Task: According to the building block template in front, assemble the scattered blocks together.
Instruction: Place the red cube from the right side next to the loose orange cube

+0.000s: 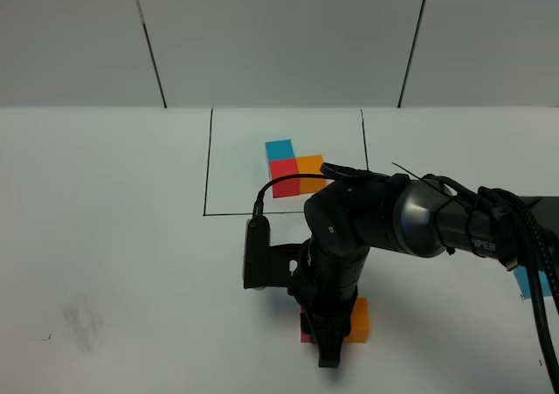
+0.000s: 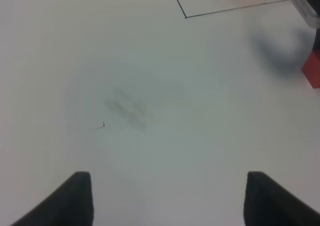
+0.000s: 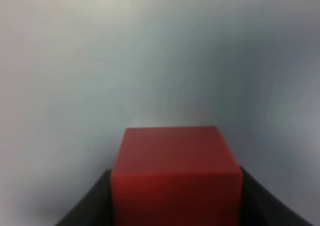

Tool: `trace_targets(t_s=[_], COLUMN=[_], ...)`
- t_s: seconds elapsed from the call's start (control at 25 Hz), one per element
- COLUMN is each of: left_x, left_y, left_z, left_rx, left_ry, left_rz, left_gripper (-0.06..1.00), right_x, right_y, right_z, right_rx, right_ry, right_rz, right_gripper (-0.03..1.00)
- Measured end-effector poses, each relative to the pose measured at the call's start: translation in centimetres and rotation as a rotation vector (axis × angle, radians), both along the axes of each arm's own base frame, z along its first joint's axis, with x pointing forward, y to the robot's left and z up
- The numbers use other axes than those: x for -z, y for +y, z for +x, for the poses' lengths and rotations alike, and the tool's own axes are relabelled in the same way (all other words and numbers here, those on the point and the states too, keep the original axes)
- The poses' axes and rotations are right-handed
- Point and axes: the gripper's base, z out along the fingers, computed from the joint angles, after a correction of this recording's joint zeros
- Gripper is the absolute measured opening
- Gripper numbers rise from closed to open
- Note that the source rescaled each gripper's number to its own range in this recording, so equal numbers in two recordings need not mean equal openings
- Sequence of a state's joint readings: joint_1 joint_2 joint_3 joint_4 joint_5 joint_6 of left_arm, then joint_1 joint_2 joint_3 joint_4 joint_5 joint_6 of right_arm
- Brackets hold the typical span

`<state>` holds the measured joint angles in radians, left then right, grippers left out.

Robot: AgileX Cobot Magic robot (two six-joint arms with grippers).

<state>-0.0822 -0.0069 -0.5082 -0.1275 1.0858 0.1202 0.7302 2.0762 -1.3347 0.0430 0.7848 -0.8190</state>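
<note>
Red cube (image 3: 175, 176) is pinched in the jaws of the right gripper (image 3: 175, 206) beside the orange cube (image 1: 358, 317) near the surface's front edge, left gripper (image 2: 172, 198) jaws open, blue cube (image 1: 531, 282) off by the right edge, so maybe halfway to matching the template (image 1: 293, 169).

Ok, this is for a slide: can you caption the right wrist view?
Right gripper clamped on the red cube, white table behind.

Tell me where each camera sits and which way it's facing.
Exterior high: mounted high, looking down at the table; right arm over the red cube.
Left wrist: looks across the table past the open left gripper.
Right wrist: looks closely at the red cube clamped by the right gripper.
Shared: exterior and right wrist both show the red cube.
</note>
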Motion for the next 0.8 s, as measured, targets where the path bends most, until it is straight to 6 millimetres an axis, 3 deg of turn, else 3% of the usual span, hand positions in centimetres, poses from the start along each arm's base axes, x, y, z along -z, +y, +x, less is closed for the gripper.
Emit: trace_targets(t_s=[0.4, 0.64, 0.8], left_x=[0.0, 0.0, 0.0], left_y=[0.0, 0.0, 0.0], left_z=[0.0, 0.0, 0.0], left_rx=[0.0, 0.0, 0.0], left_ry=[0.0, 0.0, 0.0], left_rz=[0.0, 0.0, 0.0], left_gripper=[0.53, 0.53, 0.53], right_x=[0.0, -0.2, -2.1], right_y=[0.0, 0.0, -0.1], right_z=[0.0, 0.0, -0.1], right_rx=[0.0, 0.0, 0.02], right_ry=[0.001, 0.001, -0.029], right_rz=[-0.001, -0.001, 0.029], right_gripper=[0.2, 0.43, 0.49])
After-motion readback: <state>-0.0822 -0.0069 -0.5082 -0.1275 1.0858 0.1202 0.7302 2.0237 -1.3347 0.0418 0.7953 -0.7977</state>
